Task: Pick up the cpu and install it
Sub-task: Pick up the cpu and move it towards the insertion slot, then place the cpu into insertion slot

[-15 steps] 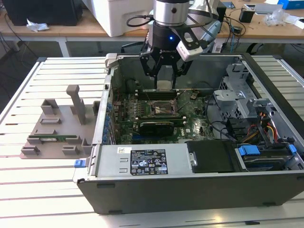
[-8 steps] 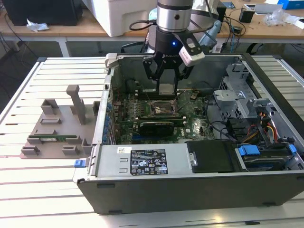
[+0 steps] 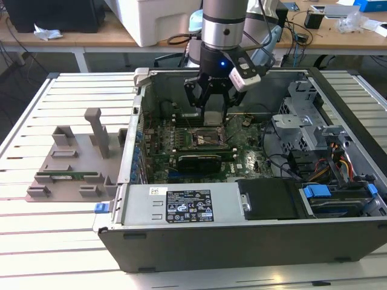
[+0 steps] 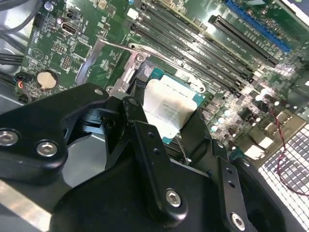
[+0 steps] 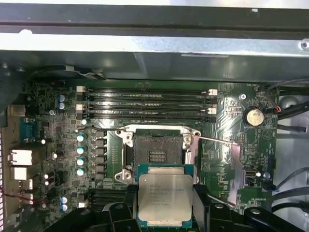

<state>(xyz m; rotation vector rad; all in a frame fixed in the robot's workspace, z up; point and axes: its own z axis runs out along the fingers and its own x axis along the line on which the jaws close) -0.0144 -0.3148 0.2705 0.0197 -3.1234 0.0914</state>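
The black, multi-link metal claw [image 3: 211, 107] is closed partway onto the cpu [image 5: 164, 199], a flat square chip with a silver-grey metal top and a thin green rim. It grips the chip by two opposite edges, so the jaws stand one chip-width apart. The chip lies flat between the fingers [image 4: 145, 140], inside the open grey metal computer case [image 3: 242, 244]. Directly beneath the claw is the dark rectangular metal socket frame [image 5: 155, 151] on the green motherboard [image 5: 227, 111].

The main risk appears to be misalignment. If the chip goes down slightly turned or shifted from the socket opening, a corner could ride on the frame and press on the fine contacts inside. The grip is only on thin edges, so a small slip or tilt could drop one side first. The thin bare-metal retaining lever [image 4: 159, 55] lies just beyond the fingertips and seems close enough to catch a finger or the chip's rim. The rows of long black memory slots [image 5: 145, 101] lie further out from the claw and look a lesser hazard.

Several things cannot be settled:
- **Height:** the gap between chip and socket floor cannot be told, since the chip covers the near side of the frame in the first wrist view.
- **Contact:** the chip's underside and the points where the fingers touch its rim are hidden.
- **Orientation:** the socket's contacts and any keying notches or corner marks are too fine to make out, so orientation cannot be confirmed.
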